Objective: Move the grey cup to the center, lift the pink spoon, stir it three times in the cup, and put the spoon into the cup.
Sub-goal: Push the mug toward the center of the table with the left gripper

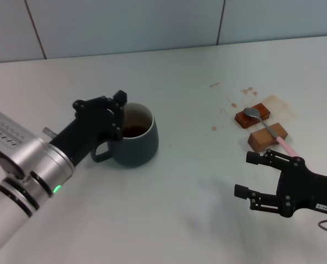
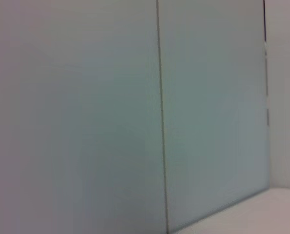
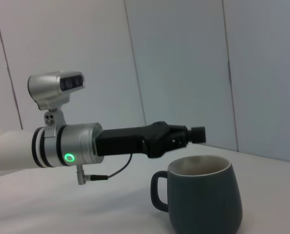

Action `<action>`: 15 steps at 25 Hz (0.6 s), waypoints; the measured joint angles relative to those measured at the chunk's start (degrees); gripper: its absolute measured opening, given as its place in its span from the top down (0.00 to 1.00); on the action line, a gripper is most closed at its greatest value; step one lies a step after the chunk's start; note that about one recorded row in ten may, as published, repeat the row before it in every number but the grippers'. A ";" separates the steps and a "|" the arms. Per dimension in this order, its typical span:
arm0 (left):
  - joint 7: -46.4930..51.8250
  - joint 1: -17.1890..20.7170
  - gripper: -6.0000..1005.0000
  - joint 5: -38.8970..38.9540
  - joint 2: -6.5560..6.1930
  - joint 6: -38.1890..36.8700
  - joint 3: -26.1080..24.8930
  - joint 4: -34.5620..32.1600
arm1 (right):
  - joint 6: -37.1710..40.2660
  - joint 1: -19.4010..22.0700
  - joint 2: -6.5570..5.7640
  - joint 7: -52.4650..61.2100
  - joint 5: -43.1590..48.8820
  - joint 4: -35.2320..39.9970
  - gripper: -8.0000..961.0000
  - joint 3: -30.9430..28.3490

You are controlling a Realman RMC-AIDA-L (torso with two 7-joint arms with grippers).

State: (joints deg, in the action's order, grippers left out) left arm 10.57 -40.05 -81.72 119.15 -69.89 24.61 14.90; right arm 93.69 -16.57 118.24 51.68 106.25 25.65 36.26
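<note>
The grey cup stands left of the table's middle with dark liquid inside and its handle toward my left arm; it also shows in the right wrist view. My left gripper is shut and hovers at the cup's rim on the handle side, a little above it in the right wrist view, holding nothing. The pink spoon lies across two brown blocks at the right, silver bowl on the far block. My right gripper is open and empty, just in front of the spoon's pink handle end.
The spoon rests on a dark brown block and a lighter brown block. Brown stains mark the table behind them. A tiled wall runs along the table's far edge.
</note>
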 joint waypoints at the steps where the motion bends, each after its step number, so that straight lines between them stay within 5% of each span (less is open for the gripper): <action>1: 0.01 0.78 1.00 -0.03 -0.09 -1.08 -0.91 -0.36 | 0.00 0.03 0.05 0.00 0.00 -0.05 0.15 -0.14; 15: -1.21 6.85 0.99 -0.03 -0.33 -1.28 -2.48 -7.17 | -0.14 -0.09 0.14 -0.09 0.00 -0.06 0.15 -0.33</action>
State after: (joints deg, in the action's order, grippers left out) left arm 9.36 -33.20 -81.74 118.82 -71.18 22.13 7.72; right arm 93.55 -16.66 118.38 51.59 106.25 25.58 35.94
